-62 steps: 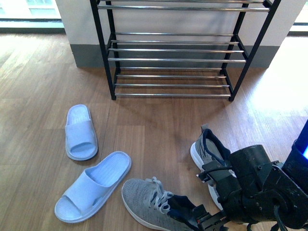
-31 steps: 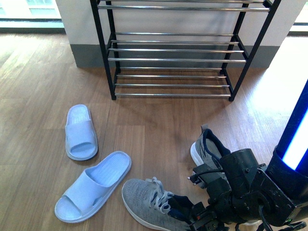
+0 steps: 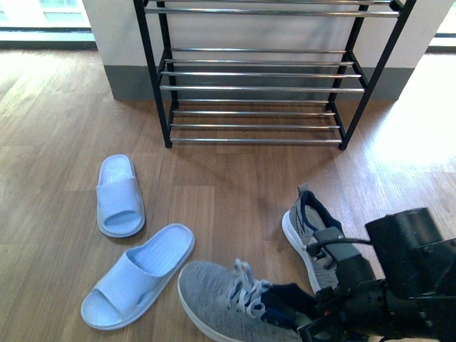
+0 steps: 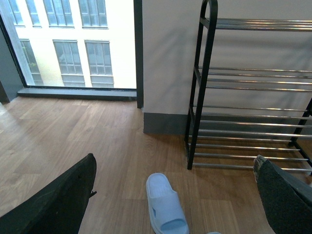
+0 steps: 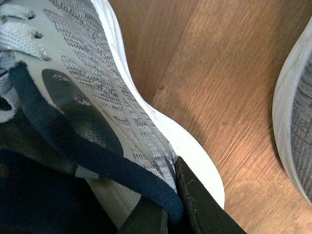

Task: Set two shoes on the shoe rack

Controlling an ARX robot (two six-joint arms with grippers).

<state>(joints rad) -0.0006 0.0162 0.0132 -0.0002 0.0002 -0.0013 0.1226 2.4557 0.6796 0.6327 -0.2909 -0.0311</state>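
Observation:
A grey sneaker (image 3: 221,303) is being lifted off the front of the wooden floor, toe pointing left. My right gripper (image 3: 313,324) is shut on the sneaker's navy-lined collar. The right wrist view shows that gripper (image 5: 170,214) pinching the collar and knit side wall of this sneaker (image 5: 97,87) between its fingers (image 5: 200,204). The second grey sneaker (image 3: 308,228) rests just behind, partly hidden by the arm. The shoe rack (image 3: 256,85) stands against the far wall. My left gripper (image 4: 174,165) hangs open in the air, holding nothing and facing the shoe rack (image 4: 243,87).
Two pale blue slides (image 3: 119,196) (image 3: 139,274) lie left of the sneakers; one slide (image 4: 165,204) shows below the left gripper. The second sneaker's white sole (image 5: 292,122) is close beside the held one. A window and a wall corner flank the rack.
The right arm has lifted slightly in the front view. The held sneaker looks slightly bigger and its toe has shifted a little left. The slides and the other sneaker have stayed put.

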